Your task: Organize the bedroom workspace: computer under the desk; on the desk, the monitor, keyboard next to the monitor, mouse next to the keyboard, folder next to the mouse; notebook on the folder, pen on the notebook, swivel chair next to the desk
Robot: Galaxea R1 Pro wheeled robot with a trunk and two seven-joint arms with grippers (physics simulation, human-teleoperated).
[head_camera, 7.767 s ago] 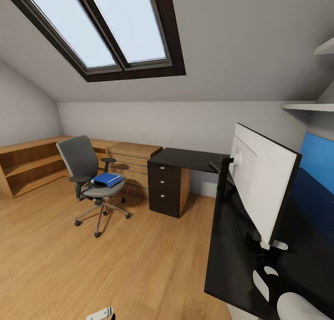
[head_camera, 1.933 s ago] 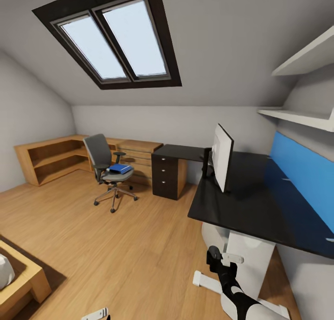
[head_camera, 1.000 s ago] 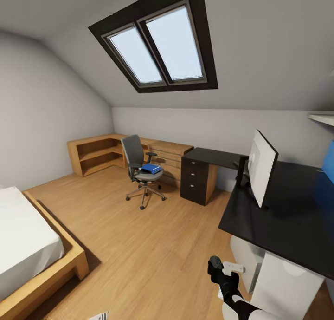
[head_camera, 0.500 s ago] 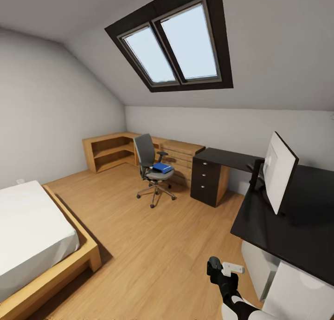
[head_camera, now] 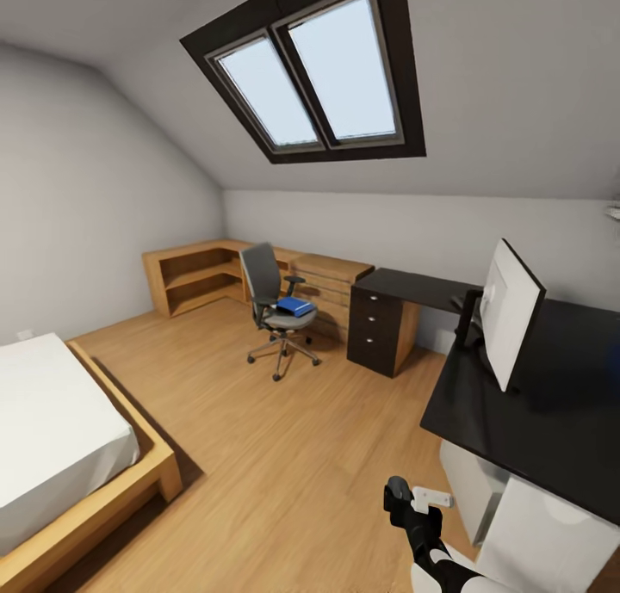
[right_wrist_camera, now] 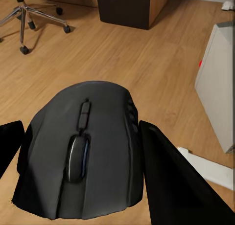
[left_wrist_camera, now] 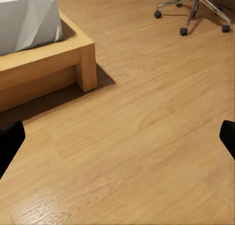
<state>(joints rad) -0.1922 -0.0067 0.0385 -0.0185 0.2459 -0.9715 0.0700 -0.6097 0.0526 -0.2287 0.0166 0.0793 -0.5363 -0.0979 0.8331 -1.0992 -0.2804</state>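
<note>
The right gripper (right_wrist_camera: 83,156) pinches the mouse (right_wrist_camera: 83,151) (left fingers (left_wrist_camera: 10,142) spread) above open floor (head_camera: 284,438) between bed (head_camera: 129,490) and desk (head_camera: 534,421).

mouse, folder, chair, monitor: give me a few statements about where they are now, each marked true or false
1. The mouse sits between the right tool's fingers. True.
2. The folder lies on the desk. False: it lies on the swivel chair seat.
3. The monitor stands on the desk. True.
4. The left tool holds the pen. False: it is open over bare floor.
</note>
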